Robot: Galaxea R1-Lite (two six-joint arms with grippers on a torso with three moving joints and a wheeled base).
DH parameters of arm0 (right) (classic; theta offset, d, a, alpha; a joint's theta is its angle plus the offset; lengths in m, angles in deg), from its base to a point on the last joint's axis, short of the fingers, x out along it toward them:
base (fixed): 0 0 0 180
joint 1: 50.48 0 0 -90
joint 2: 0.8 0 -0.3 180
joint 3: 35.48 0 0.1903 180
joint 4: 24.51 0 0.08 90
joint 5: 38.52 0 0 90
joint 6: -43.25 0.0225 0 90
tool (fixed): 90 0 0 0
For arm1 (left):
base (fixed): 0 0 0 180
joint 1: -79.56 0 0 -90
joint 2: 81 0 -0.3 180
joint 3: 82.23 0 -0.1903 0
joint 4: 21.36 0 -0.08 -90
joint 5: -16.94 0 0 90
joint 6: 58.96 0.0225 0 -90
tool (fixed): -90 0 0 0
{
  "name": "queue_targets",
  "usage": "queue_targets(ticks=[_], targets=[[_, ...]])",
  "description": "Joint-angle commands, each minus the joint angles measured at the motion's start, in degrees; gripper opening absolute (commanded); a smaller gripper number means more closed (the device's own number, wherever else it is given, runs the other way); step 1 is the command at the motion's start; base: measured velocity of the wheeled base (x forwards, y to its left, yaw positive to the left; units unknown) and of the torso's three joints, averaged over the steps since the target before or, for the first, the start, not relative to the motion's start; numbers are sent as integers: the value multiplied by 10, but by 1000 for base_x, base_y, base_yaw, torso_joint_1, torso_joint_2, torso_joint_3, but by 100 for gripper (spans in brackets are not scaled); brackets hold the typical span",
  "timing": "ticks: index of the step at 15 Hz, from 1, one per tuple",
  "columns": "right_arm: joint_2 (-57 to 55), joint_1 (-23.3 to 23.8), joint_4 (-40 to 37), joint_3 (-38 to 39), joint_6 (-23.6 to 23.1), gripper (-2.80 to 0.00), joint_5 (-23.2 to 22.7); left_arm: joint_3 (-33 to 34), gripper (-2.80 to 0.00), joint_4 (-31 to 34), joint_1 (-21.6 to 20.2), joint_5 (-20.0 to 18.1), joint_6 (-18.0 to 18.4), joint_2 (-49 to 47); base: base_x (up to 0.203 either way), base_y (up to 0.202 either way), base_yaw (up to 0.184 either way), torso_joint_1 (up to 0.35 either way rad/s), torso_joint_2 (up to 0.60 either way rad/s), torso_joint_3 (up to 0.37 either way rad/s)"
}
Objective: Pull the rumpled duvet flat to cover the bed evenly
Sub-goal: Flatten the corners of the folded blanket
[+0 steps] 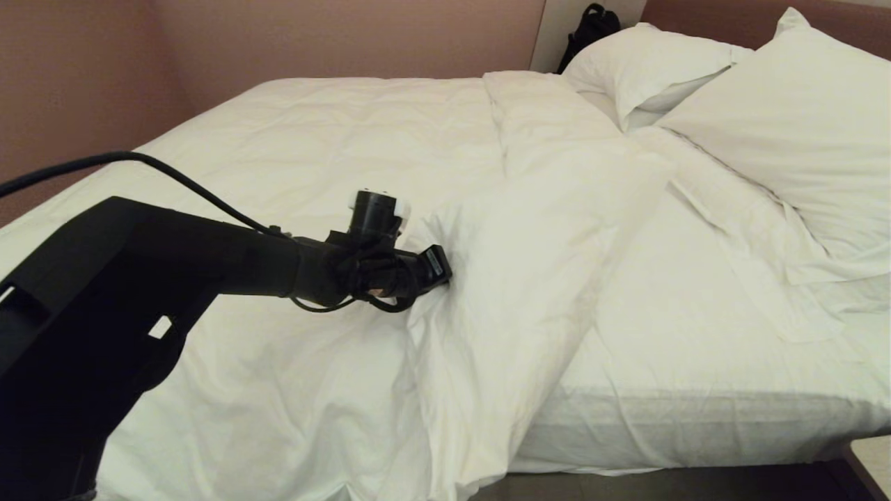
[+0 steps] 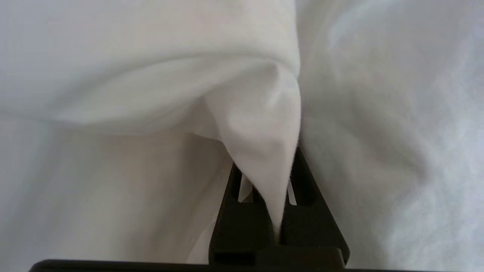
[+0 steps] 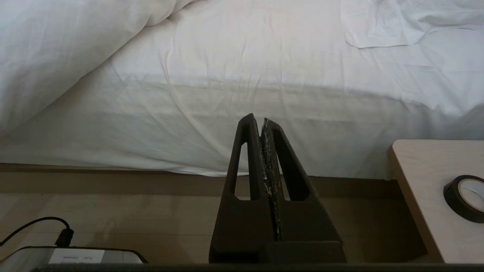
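The puffy white duvet (image 1: 334, 146) covers the left part of the bed (image 1: 696, 417), and its turned-back edge lies in a thick rumpled fold (image 1: 515, 278) down the middle. To the right of that fold the sheeted mattress is bare. My left gripper (image 1: 445, 268) reaches across from the left into the fold and is shut on a pinch of duvet cloth (image 2: 264, 151), which bunches up between the black fingers (image 2: 234, 215). My right gripper (image 3: 261, 124) hangs parked low beside the bed's side, shut on nothing.
Two plump white pillows (image 1: 786, 118) lean at the head end on the right, with a loose flat sheet (image 1: 738, 229) before them. A pale wooden side table (image 3: 427, 181) with a roll of black tape (image 3: 467, 196) stands by the bed. A dark bag (image 1: 592, 28) sits behind the pillows.
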Motion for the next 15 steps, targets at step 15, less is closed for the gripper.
queue_targets(ticks=[15], targets=[[-1, 0, 0, 0, -1, -280, 0, 181, -280, -51, 166, 3, 9, 187, 0, 0, 0, 0, 0, 0]])
